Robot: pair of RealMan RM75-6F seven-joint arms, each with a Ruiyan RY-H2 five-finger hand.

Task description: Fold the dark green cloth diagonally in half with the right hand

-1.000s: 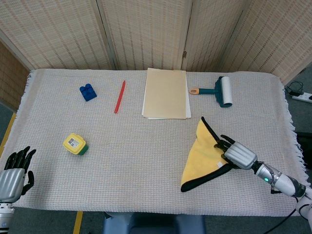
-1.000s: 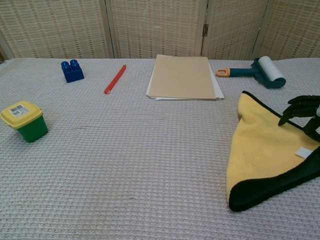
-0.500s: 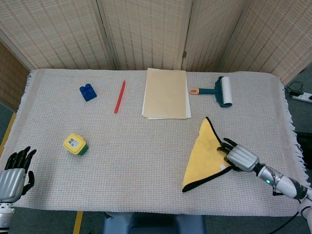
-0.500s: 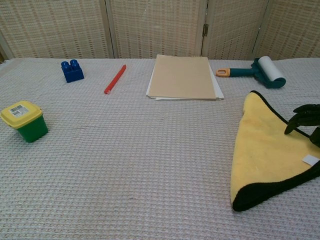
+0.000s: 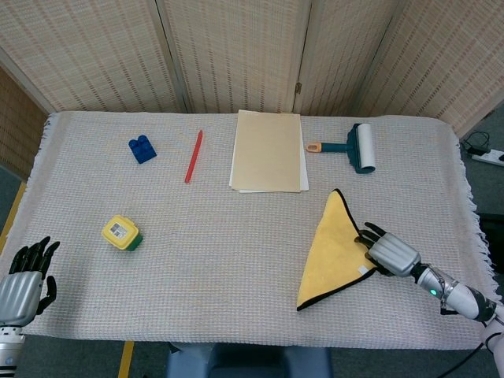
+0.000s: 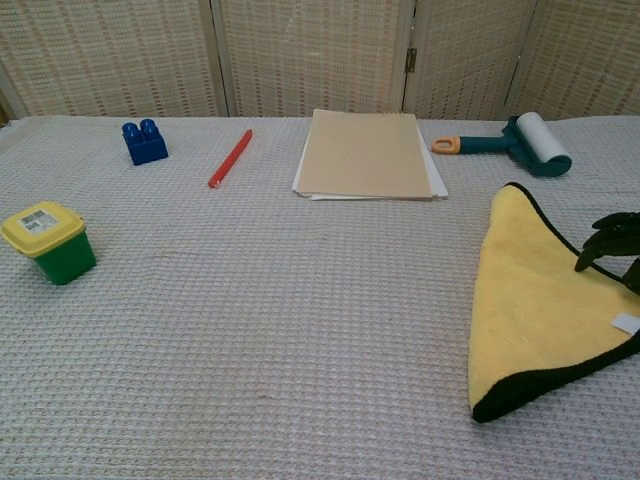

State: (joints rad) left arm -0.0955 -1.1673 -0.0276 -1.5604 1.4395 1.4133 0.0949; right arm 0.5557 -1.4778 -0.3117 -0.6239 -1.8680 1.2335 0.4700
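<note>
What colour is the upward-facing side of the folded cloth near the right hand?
Yellow, with a dark, near-black edging, on the folded triangular cloth; the chest view shows it best.

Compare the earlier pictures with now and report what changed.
The folded yellow cloth with dark green edging slid slightly toward the table's right edge, the right hand resting on it. The left hand and the other items stayed put.

cloth [image 5: 332, 250]: folded into a triangle, yellow side up, dark green edging showing
place: flat on table's right side
</note>
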